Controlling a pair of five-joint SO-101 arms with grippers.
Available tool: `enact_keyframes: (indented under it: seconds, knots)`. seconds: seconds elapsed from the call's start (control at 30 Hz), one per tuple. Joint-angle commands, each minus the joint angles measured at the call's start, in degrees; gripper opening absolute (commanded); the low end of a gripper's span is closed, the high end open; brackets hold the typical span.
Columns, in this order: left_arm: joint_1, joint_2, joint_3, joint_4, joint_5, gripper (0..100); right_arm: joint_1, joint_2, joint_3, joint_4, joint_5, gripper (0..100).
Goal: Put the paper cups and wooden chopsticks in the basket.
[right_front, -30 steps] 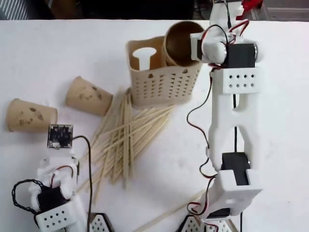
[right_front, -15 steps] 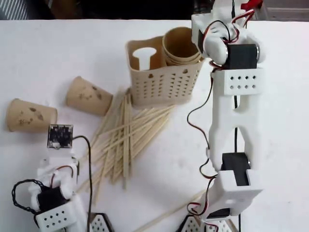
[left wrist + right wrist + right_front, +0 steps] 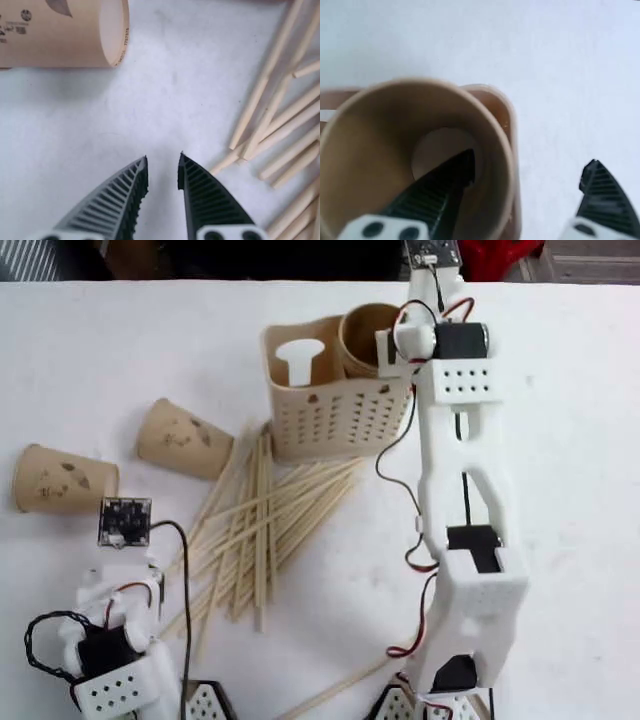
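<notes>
The right arm (image 3: 465, 490) lies along the right side of the basket (image 3: 335, 415) and blocks that approach. Its gripper (image 3: 530, 162) straddles the rim of the cup (image 3: 370, 335) that fills the basket's right end, one finger inside. The basket's left half is open from above. Chopsticks (image 3: 260, 520) fan across the table (image 3: 120, 340) in front of the basket. Open tabletop separates the left gripper (image 3: 162, 165), fingers slightly apart, from a lying cup (image 3: 65, 32).
</notes>
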Motion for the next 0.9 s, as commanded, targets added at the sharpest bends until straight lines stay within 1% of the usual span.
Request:
enact_keyframes:
  seconds: [0.0, 0.1, 0.3, 0.37, 0.43, 0.53, 0.63, 0.7, 0.73, 0.77, 0.87]
  knots:
    - [-0.2, 0.2, 0.0, 0.5, -0.7, 12, 0.3, 2.8, -3.4, 0.4, 0.3, 33.7]
    - [-0.2, 0.2, 0.0, 0.5, -0.7, 12, 0.4, 1.0, -7.6, 4.3, 0.3, 33.8]
    - [-0.2, 0.2, 0.0, 0.5, -0.7, 12, 0.3, -6.5, -18.1, 19.6, 0.2, 33.7]
    - [-0.1, 0.2, 0.0, 0.5, -0.7, 12, 0.0, -9.1, -18.6, 21.8, 0.3, 33.6]
    - [-0.1, 0.2, 0.0, 0.2, -0.7, 12, 0.7, -12.1, -15.7, 21.8, 0.3, 30.8]
    - [-0.1, 0.1, 0.0, -0.4, -0.7, 12, 2.2, -16.5, -9.0, 21.6, 0.3, 20.8]
    - [-0.3, 0.1, 0.0, -4.8, -0.8, 12, 3.7, -21.9, -1.7, 21.5, 0.4, 8.8]
    - [-0.3, 0.1, 0.0, -8.6, -0.9, 12, 4.8, -26.8, 3.6, 21.5, 2.3, 2.1]
    - [-0.3, 0.1, 0.0, -10.2, -1.6, 12, 5.4, -29.6, 6.3, 21.5, 3.6, 1.2]
    - [-0.3, 0.1, 0.0, -11.6, -3.2, 12, 5.9, -32.6, 9.8, 21.5, 5.4, 2.3]
    - [-0.3, 0.1, -0.3, -13.6, -11.3, 12, 6.8, -42.7, 22.1, 20.5, 9.1, 1.8]
